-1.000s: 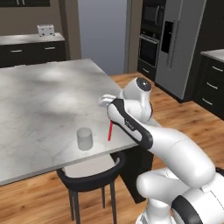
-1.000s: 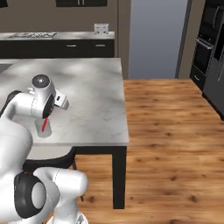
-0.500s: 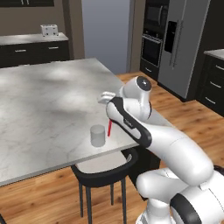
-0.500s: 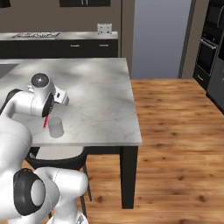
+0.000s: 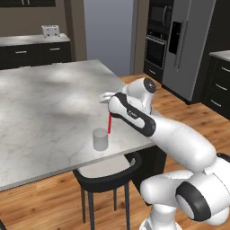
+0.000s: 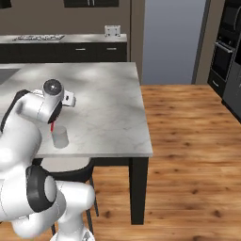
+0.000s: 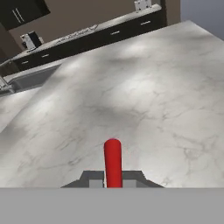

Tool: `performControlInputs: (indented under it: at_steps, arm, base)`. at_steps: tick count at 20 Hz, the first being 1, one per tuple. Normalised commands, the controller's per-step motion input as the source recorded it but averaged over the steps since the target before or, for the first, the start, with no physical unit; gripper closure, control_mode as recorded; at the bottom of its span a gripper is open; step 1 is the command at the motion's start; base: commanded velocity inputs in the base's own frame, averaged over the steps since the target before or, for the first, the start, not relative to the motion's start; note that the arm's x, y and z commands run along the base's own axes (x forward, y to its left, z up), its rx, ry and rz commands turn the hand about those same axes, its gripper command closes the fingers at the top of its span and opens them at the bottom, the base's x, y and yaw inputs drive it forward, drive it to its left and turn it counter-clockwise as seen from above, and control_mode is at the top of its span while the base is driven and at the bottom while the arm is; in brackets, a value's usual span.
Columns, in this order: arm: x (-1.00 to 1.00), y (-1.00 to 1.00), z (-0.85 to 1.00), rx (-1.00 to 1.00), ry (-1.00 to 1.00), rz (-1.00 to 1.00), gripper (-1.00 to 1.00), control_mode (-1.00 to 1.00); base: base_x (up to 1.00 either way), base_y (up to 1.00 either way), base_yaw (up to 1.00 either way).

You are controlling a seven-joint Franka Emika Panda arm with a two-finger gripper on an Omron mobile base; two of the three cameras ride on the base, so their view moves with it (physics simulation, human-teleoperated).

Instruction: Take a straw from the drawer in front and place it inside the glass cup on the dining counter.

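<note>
**Straw hanging from the hand beside the cup**

The hand (image 5: 109,99) is hovering over the near part of the marble counter (image 5: 40,103), pinching the top of the red straw (image 5: 109,123) between its two fingers. The straw is hanging straight down from the hand, upright, with its lower end well above the counter surface. In the hand view the straw (image 7: 113,162) is rising from between the dark fingertips (image 7: 92,178), pointing out over the marble.

The cup (image 5: 100,139) is standing on the counter near its front edge, just beside the straw and slightly nearer the robot's left in the left base view. From the right base view the straw (image 6: 52,127) is showing just above the cup (image 6: 60,137), partly hidden by the arm. The straw is outside the cup, apart from its rim. A black stool (image 5: 104,174) is sitting tucked under the counter edge below the cup.
</note>
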Motion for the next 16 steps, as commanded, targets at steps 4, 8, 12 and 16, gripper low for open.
performControlInputs:
  at_steps: [4,8,12,16]
  arm:
    - [0.52,0.05,-0.11,0.00,-0.03,0.21,1.00,-1.00]
    - [0.29,0.08,-0.16,0.00,-0.01,0.20,1.00,-1.00]
    - [0.00,0.30,-0.21,0.00,-0.03,0.11,1.00,-1.00]
    - [0.01,0.30,-0.11,0.00,-0.05,0.09,1.00,-1.00]
  base:
    - [0.00,0.00,0.00]
    - [0.00,0.00,0.00]
    - [0.00,0.00,0.00]
    - [0.00,0.00,0.00]
